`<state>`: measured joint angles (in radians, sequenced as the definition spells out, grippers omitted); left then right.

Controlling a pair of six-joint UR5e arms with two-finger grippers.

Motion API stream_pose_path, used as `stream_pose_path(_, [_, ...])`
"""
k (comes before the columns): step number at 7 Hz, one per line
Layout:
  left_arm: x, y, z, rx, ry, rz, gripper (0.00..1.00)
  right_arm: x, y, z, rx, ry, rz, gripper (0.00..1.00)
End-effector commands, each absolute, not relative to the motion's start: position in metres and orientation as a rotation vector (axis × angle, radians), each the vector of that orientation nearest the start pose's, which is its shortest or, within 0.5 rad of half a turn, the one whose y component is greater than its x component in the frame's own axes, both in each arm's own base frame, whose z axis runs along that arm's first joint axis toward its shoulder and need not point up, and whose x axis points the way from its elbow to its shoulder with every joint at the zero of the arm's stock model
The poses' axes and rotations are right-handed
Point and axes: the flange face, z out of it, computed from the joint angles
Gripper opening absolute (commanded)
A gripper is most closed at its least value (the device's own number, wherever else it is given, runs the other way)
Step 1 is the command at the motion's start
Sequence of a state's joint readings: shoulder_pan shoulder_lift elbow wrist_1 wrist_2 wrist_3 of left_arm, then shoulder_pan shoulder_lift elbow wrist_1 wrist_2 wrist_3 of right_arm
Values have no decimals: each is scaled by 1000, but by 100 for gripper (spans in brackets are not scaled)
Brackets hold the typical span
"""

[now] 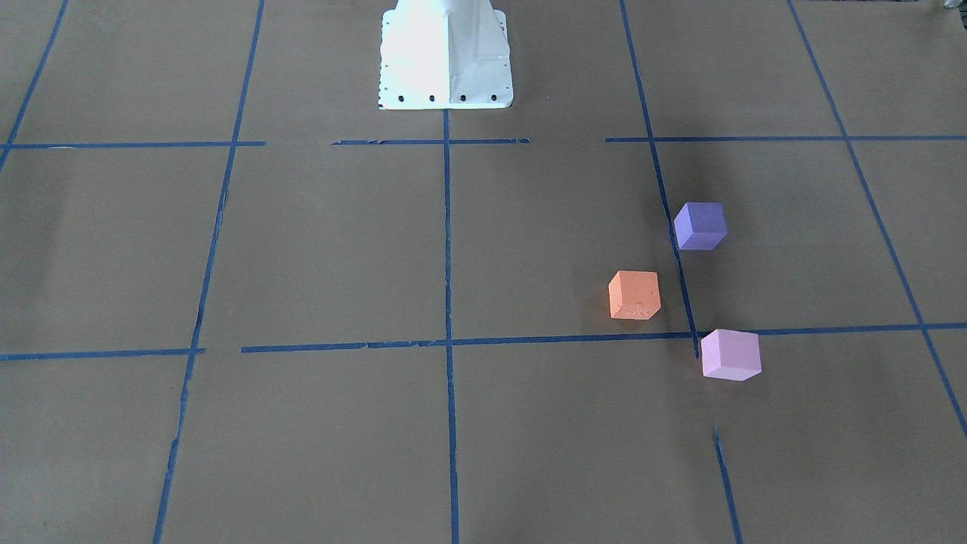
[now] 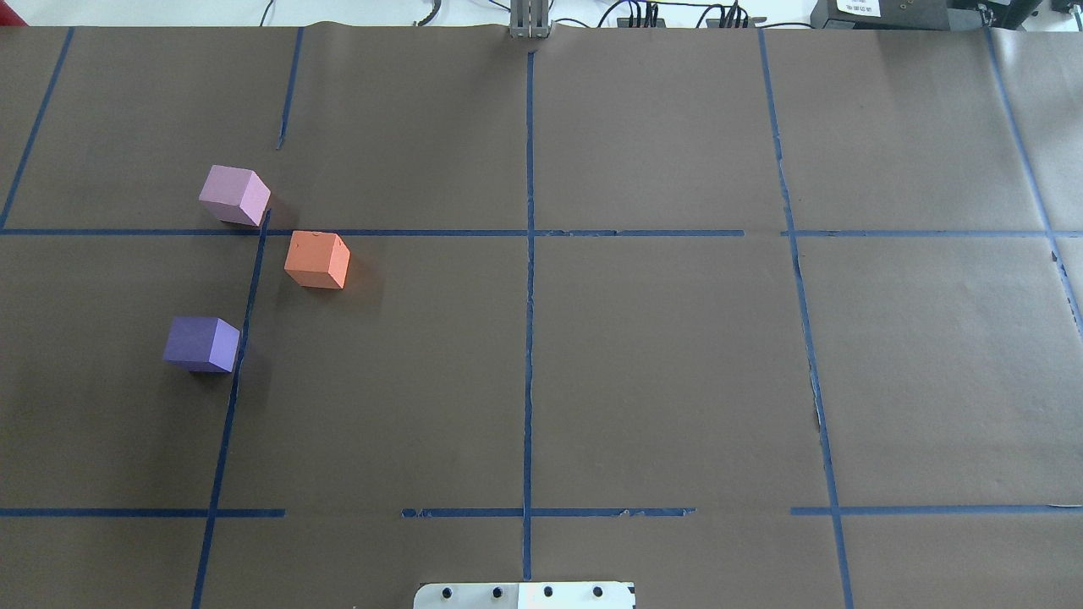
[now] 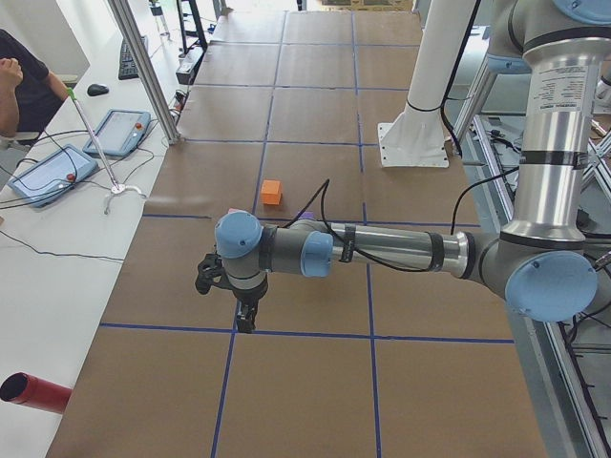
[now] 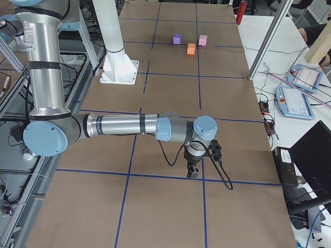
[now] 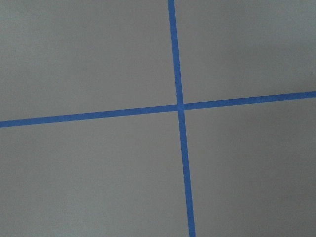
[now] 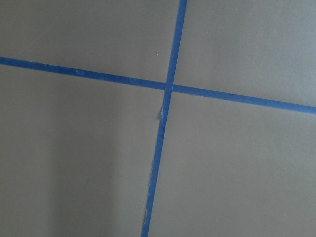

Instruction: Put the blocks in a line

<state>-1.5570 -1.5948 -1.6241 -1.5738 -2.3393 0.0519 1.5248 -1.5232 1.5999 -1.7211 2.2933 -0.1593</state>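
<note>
worktop: brown paper-covered worktop [image 2: 677,381] with a blue tape grid [image 2: 529,338]; white robot base plate [image 2: 525,595] at the middle of the robot-side edge.
orange block: small matte orange foam cube [image 2: 317,260], in the robot's left half of the worktop, about midway between the robot-side edge and the far edge. Sits closest to the centre of the three.
purple block: small matte violet-purple foam cube [image 2: 201,343], closest of the three to the robot-side edge, nearer the left edge than the orange block, one side just beside a tape line.
pink block: small matte light pink foam cube [image 2: 235,195], closest of the three to the far edge, at a tape crossing.
layout: three cubes near each other, none touching; not in a straight line, the orange block is offset to one side.
left fingers: left fingers [image 3: 245,320] point down above the worktop towards the left end, apart from all blocks; cannot tell if parted or closed.
right fingers: right fingers [image 4: 193,173] point down above the worktop towards the right end, well apart from the blocks; cannot tell their state either.
wrist cams: both show only tape crossings on paper.
</note>
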Motion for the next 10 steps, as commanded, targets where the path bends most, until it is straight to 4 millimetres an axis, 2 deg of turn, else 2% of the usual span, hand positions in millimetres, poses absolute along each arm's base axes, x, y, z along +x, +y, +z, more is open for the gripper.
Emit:
stream_pose_path(1, [-58,-506,621,91,765,92,100,44,-508,639,-30,-726,-168,100])
stream_pose_path(3, [-56,-511,616,93,766,87,100,44,-508,639,-30,-726,-168,100])
stream_pose_path(5, [-56,-534,582,139,760,84,100,44,-508,639,-30,-726,-168,100])
stream_pose_path(6, [-55,-552,547,162,762,8,100,44,-508,639,-30,-726,-168,100])
stream_pose_path(7, [-24,-558,506,167,781,-30,100,44,-508,639,-30,-726,-168,100])
stream_pose_path(8, [15,-558,476,137,801,-84,100,44,-508,639,-30,-726,-168,100])
stream_pose_path(9, [58,-561,434,132,817,-123,100,44,-508,639,-30,-726,-168,100])
stream_pose_path(10, [112,-571,388,102,860,-161,100,44,-508,639,-29,-726,-170,100])
